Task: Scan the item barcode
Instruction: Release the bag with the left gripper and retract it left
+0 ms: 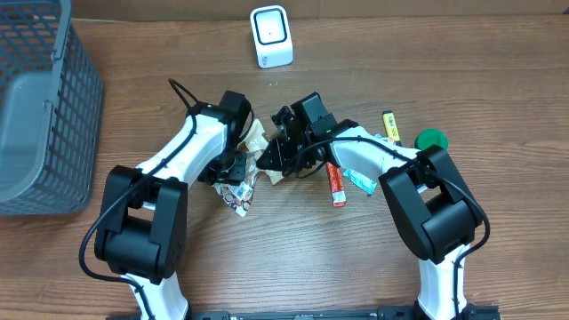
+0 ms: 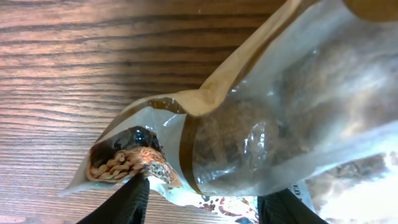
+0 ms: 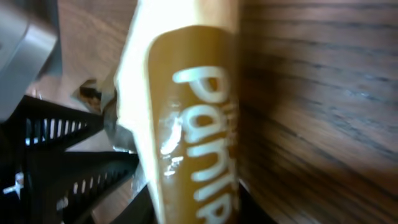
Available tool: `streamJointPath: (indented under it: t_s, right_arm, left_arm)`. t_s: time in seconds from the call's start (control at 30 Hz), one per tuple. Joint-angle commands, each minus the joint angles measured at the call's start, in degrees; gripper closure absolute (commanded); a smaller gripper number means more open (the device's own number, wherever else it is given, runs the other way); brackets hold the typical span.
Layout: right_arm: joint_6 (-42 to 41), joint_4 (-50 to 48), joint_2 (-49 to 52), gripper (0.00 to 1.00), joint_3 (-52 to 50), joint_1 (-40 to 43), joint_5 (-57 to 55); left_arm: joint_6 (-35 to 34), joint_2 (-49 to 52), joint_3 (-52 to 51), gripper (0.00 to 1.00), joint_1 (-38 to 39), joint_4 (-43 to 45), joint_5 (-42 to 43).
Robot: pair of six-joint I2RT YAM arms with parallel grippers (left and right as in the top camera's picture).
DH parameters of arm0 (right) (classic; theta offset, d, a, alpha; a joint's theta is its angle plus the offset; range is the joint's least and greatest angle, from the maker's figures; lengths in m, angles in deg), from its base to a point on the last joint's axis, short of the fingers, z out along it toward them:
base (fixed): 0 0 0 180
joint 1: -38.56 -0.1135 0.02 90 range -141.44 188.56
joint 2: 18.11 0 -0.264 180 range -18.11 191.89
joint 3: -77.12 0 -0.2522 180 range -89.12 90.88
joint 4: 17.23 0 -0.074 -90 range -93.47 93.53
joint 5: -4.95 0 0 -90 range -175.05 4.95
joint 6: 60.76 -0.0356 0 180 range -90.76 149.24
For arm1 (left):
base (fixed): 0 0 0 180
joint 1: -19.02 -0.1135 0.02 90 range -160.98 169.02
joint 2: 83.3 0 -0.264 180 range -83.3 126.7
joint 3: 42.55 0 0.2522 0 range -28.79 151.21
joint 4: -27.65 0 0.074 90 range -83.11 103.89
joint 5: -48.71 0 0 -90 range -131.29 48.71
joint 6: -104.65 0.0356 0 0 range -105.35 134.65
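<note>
Finds the snack pouch (image 1: 258, 142) near the middle of the bench (image 1: 293, 258), between the two arms. Places it in front of the white scanner (image 1: 270, 36), well apart from it.

Pinches the pouch with the right claw (image 1: 274, 156). Presses dark fingers (image 3: 134, 208) hard against both sides of the tan strip with white lettering, as seen from the right wrist.

Straddles the pouch's clear lower edge with the left claw (image 1: 238, 167), fingers (image 2: 127, 202) standing apart. Cannot tell whether they press on it.

Shows round brown pieces through the clear film.

Has the pouch's patterned end showing just beside the left claw. Has a red tube (image 1: 335, 184), a teal packet (image 1: 360, 180), a yellow stick (image 1: 389, 124) and a green lid (image 1: 431, 140) lying by the right arm. Has a grey basket (image 1: 44, 107) at the far left edge.
</note>
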Motion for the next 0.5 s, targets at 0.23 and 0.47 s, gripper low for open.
streamJointPath:
  t_s: [0.23,0.47]
  right_arm:
    - [0.59,1.03,0.48,0.91,-0.35,0.81,0.31]
    - [0.07,1.22,0.48,0.96,-0.35,1.38,2.25]
  left_arm:
    - [-2.27,-0.04,6.19,0.53,-4.61,-3.17,-6.64]
    - [-3.37,-0.13,17.84,0.51,-9.49,-5.44,-6.36]
